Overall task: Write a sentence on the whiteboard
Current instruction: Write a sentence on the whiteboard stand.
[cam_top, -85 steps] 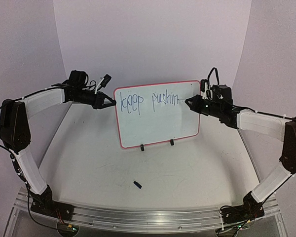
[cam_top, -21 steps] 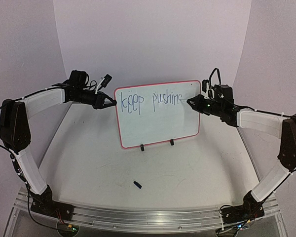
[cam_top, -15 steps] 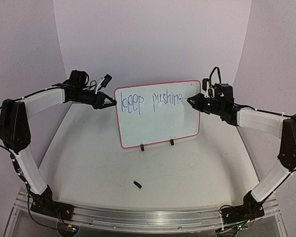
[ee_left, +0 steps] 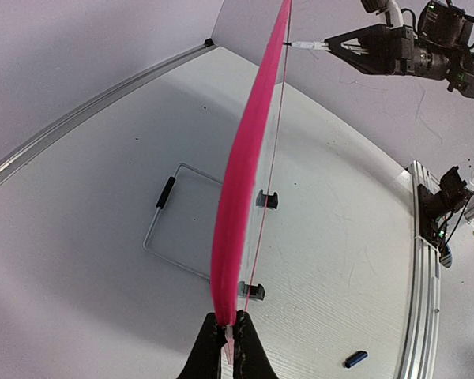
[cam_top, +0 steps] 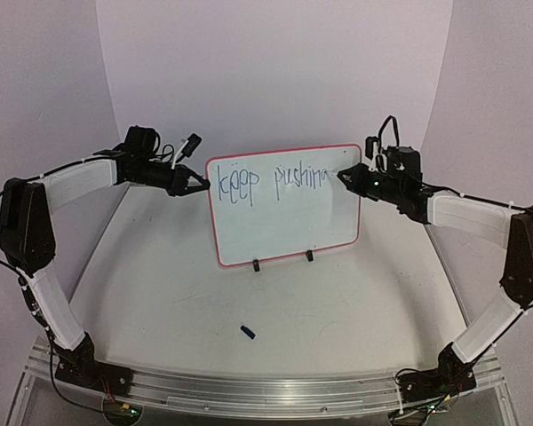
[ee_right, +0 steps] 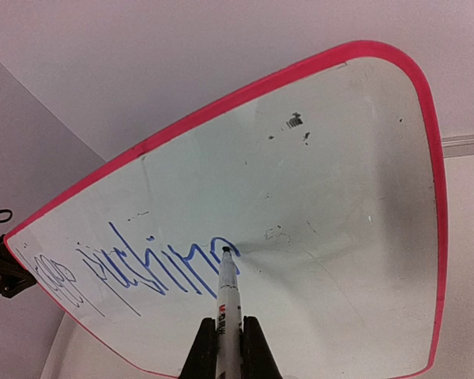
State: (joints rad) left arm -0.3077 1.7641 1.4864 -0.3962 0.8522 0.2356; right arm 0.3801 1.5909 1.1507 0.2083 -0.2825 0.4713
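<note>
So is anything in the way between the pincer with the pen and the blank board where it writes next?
Nothing visible. The marker in the right pincer has its tip at the whiteboard, at the end of the lettering, with bare board beyond. The left pincer grips the opposite edge.

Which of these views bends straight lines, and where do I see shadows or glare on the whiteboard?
Left wrist view: strong wide-angle bending; the whiteboard rim, seen edge-on, bows into a curve. Right wrist view: the board outline bulges too, and the marker casts a soft grey shadow right of its tip. Top external view: even light, no glare; the sentence looks thin but legible.
</note>
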